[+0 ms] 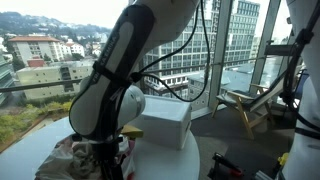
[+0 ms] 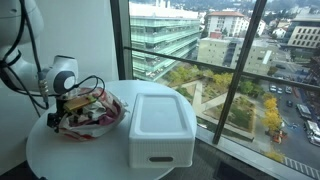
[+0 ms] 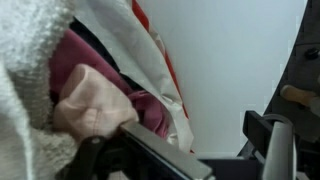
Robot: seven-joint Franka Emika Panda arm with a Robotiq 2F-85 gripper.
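Sitting low in the crumpled pink, red and white pile of bagged cloth at the frame's left, my claw (image 2: 72, 102) is fully open, so it grips nothing.

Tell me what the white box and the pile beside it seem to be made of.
White box: probably moulded plastic, smooth, faintly glossy, with rounded corners and a recessed grip. Pile: cloth in a plastic bag, going by soft crumpled folds; the wrist view shows fuzzy white fabric and pink fabric.
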